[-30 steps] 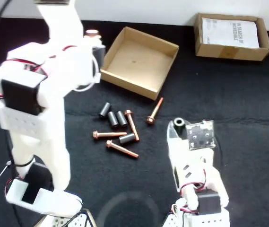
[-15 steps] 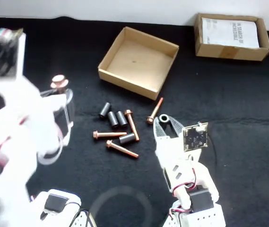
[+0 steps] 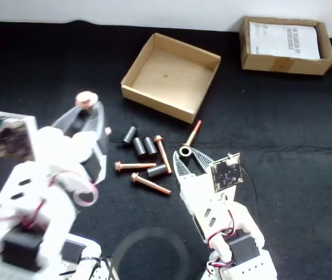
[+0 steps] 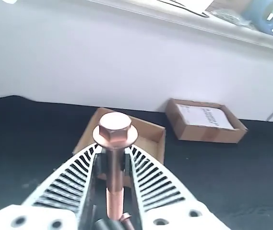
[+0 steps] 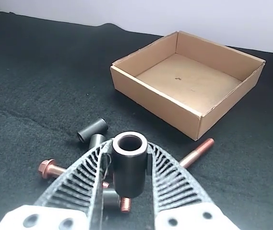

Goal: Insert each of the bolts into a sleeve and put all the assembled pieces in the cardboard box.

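My left gripper [image 3: 87, 115] is shut on a copper bolt [image 3: 86, 99], held head-up left of the parts pile. In the left wrist view the bolt [image 4: 113, 143] stands upright between the fingers [image 4: 148, 177]. Right of the pile, my right gripper [image 3: 186, 156] is shut on a black sleeve [image 3: 185, 151], whose open bore [image 5: 129, 143] faces up in the right wrist view. Several loose bolts [image 3: 151, 183] and sleeves [image 3: 139, 147] lie between the two grippers. The open cardboard box [image 3: 168, 73] sits behind them with nothing in it.
A second, smaller box [image 3: 285, 45] holding a printed sheet stands at the back right. One bolt [image 3: 192, 134] lies just in front of the cardboard box's near corner. A black cloth covers the table, with free room at the right and far left.
The left arm has swung down and toward the pile, bringing its bolt lower. The right gripper has moved left with the sleeve, closer to the loose parts.
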`<move>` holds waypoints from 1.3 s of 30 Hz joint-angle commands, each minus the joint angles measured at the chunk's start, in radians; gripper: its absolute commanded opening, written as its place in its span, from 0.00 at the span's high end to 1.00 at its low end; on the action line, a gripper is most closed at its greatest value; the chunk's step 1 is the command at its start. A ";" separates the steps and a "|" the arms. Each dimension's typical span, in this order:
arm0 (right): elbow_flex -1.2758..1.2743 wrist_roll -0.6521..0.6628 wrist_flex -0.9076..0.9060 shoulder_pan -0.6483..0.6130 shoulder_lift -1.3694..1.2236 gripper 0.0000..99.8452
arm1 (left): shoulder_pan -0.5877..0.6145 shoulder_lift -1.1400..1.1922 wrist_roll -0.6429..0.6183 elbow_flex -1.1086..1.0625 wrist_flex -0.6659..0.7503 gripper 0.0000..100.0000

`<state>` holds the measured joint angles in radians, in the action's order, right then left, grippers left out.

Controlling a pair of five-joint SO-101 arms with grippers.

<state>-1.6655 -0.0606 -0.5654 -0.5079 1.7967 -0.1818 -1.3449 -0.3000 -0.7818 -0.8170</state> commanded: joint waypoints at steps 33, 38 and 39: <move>-0.101 -0.006 0.018 0.001 -0.002 0.99 | -0.470 0.493 -0.005 -0.133 0.589 0.99; -0.101 -0.006 0.018 0.002 -0.002 0.99 | -0.463 0.426 0.000 -0.130 0.589 0.99; -0.101 -0.006 0.018 0.002 -0.002 0.99 | -0.458 0.414 0.000 -0.130 0.589 0.99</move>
<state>-1.6655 -0.0606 -0.5654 -0.5079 1.7967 -0.6421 -0.8784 -0.3000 -0.9720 -0.2248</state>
